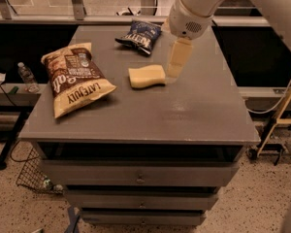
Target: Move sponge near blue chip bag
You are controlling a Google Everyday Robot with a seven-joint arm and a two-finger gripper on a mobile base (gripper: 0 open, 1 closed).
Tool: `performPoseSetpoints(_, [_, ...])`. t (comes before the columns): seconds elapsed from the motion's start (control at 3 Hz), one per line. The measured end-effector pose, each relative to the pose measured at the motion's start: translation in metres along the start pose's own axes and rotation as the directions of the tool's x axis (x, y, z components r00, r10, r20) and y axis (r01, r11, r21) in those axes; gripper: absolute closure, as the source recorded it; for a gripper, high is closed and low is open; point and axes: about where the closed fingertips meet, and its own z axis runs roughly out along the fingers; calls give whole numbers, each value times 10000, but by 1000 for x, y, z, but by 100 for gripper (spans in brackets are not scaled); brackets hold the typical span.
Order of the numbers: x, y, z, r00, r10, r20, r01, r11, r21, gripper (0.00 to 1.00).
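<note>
While sponge (146, 76) lies flat, hand (175, 71) hangs — just beside its edge.

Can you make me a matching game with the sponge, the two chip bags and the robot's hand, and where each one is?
1. sponge
2. blue chip bag
3. brown chip bag
4. hand

A. left side of the table
B. far end of the table
C. low over the table, just right of the sponge in the picture
D. middle of the table

Pairs: 1-D, 2-B, 3-A, 4-C
</note>
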Motion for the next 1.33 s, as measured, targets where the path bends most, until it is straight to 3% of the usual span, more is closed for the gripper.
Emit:
performPoseSetpoints(0.33, [-6,-20,52,10000,-78,24,80,9959,-901,0])
performPoseSetpoints(0.67, [-7,-32,86,9999,-114,-94,99,9890,-1479,0])
performPoseSetpoints(1.0, [1,-38,101,9996,-49,-260,3,9851,-1719,13])
performPoseSetpoints(1.33, [12,-41,107,9991,54,-422,-130,9829,-1834,37])
